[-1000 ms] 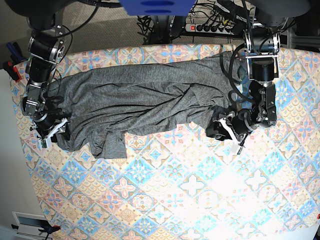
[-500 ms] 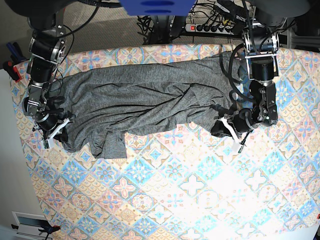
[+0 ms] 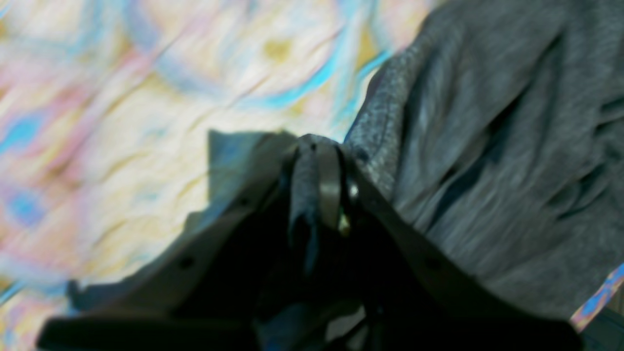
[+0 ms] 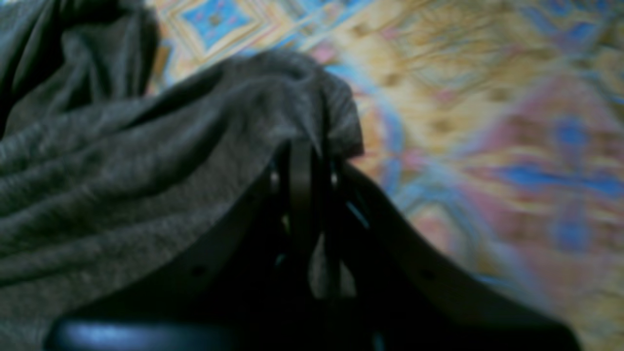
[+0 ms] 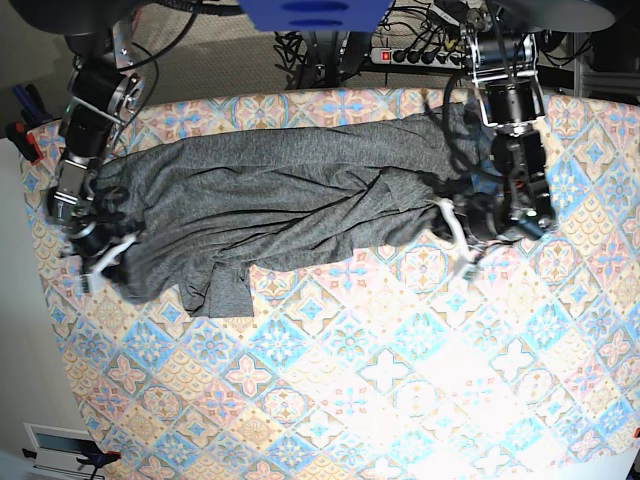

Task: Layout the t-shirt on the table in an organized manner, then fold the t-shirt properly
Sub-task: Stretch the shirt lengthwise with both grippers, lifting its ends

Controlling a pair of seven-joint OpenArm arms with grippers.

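Note:
The dark-grey t-shirt [image 5: 280, 195] lies crumpled in long folds across the back half of the table [image 5: 380, 370]. In the base view my left gripper [image 5: 457, 238] is at the shirt's right end, shut on its edge. The left wrist view shows the closed left gripper [image 3: 319, 146] pinching a bunch of the t-shirt [image 3: 487, 146] above the table [image 3: 122, 97]. My right gripper [image 5: 103, 262] is at the shirt's left end. In the right wrist view the right gripper [image 4: 304, 146] is shut on a fold of the t-shirt [image 4: 122, 170] over the table [image 4: 487, 122].
A power strip with cables [image 5: 420, 52] sits behind the table's back edge. Red-handled tools [image 5: 22, 135] lie off the table's left edge. The front half of the table shows only its patterned cloth.
Both grippers have shut on the shirt's ends. The left gripper has moved back and slightly up, tugging the right end of the shirt with it. The right gripper has barely shifted.

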